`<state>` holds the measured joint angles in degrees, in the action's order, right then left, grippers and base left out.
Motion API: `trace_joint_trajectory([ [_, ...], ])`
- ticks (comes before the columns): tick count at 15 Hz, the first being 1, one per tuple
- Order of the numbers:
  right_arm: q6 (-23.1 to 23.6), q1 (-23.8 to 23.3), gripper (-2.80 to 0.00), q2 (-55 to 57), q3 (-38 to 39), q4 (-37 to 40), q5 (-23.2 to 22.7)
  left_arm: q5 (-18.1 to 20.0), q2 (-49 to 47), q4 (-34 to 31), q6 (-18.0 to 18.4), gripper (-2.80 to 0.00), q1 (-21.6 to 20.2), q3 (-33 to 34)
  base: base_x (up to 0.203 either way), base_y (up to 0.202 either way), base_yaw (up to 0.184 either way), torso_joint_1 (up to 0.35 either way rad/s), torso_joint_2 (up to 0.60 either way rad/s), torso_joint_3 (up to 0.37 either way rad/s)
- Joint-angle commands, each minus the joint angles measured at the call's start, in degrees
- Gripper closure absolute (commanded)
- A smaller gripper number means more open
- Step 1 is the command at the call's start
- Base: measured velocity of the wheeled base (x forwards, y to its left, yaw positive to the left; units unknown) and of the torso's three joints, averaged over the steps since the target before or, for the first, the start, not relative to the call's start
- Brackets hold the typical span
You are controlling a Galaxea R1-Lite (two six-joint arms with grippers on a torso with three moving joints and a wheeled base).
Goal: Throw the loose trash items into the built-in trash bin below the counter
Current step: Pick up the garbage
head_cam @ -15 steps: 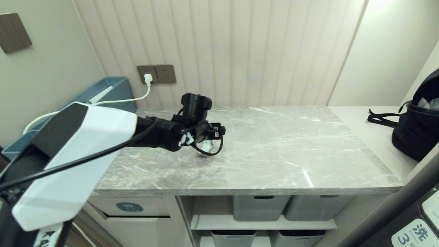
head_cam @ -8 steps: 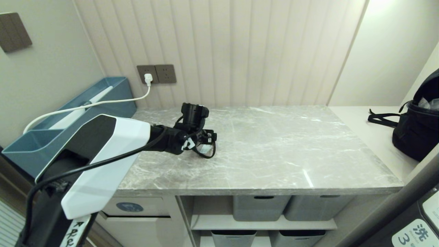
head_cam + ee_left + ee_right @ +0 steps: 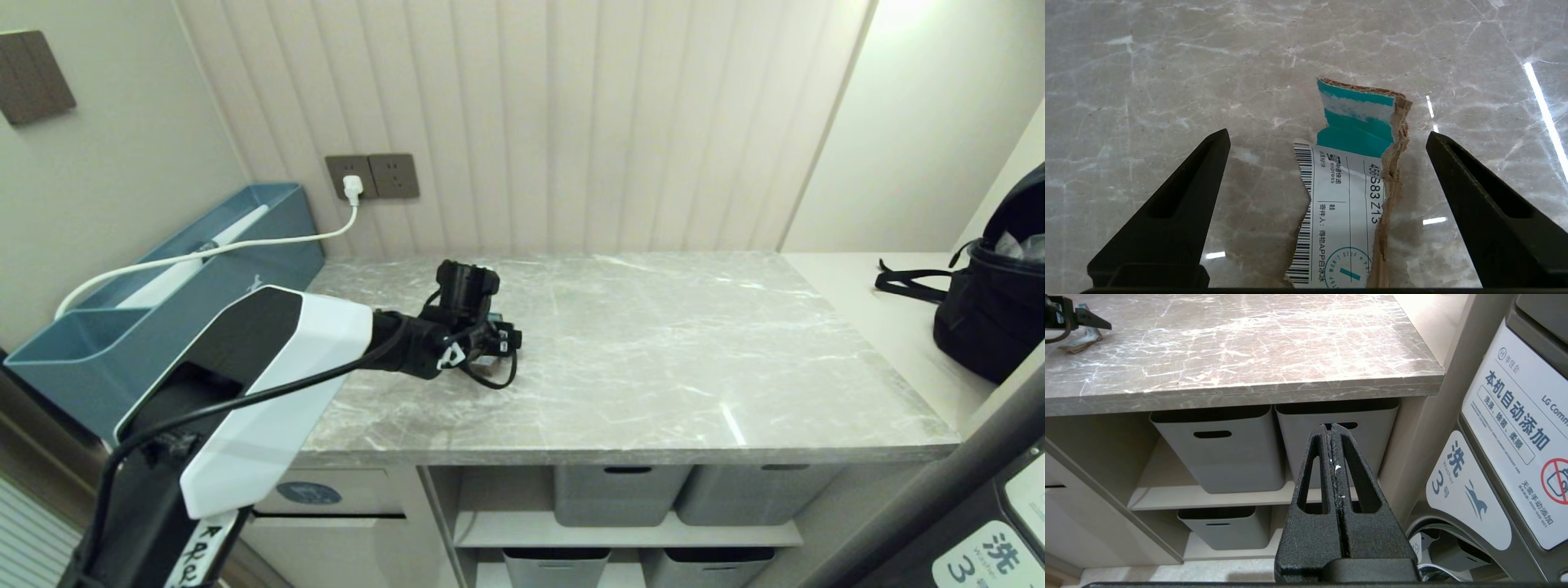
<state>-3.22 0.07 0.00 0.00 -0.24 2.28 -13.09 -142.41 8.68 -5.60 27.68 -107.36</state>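
Note:
A torn teal-and-white printed carton scrap [image 3: 1347,196] with a barcode label lies flat on the grey marble counter [image 3: 694,359]. My left gripper [image 3: 1327,132] hovers low over it, open wide, one finger on each side and neither touching it. In the head view the left gripper [image 3: 508,339] covers the scrap; the right wrist view shows the scrap [image 3: 1079,341] under it. The built-in trash bin [image 3: 309,492], a beige flap with a blue oval sticker, sits below the counter's left end. My right gripper [image 3: 1331,426] is shut and empty, parked low before the shelves.
A blue tray [image 3: 163,286] and a white plugged-in cable [image 3: 245,245] are at the counter's left end. A black bag [image 3: 996,310] stands at the right. Grey baskets [image 3: 616,490] fill the shelves under the counter, with a washer panel [image 3: 1515,416] to the right.
My left arm has dropped lower, bringing the open gripper down close to the counter over the scrap. The scrap has stayed where it was. The right arm is still.

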Motion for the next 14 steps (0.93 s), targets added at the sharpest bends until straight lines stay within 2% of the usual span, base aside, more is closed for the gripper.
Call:
trace_joint_trajectory([
  [1, -0.03, 0.01, 0.0, 0.0, 0.09, -0.02, 0.01, -0.09, -0.59, 0.72, -0.12, -0.8, -0.09, -0.05, 0.0, 0.0, 0.0, 0.0, 0.0, 0.0],
  [2, -0.03, 0.01, 0.0, 0.0, 0.09, -0.02, 0.01, 0.0, -0.76, 1.43, -0.21, 0.0, 0.0, -0.05, 0.0, 0.0, 0.0, 0.0, 0.0, 0.0],
  [10, -0.03, 0.01, 0.0, 0.0, 0.09, -0.02, 0.01, 0.38, -0.47, 1.52, 0.5, 0.0, 0.09, 0.38, 0.0, 0.0, 0.0, 0.0, 0.0, 0.0],
  [14, -0.03, 0.01, 0.0, 0.0, 0.09, -0.02, 0.01, 0.58, 3.14, 1.59, 0.23, 0.0, 0.09, 2.1, 0.0, 0.0, 0.0, 0.0, 0.0, 0.0],
])
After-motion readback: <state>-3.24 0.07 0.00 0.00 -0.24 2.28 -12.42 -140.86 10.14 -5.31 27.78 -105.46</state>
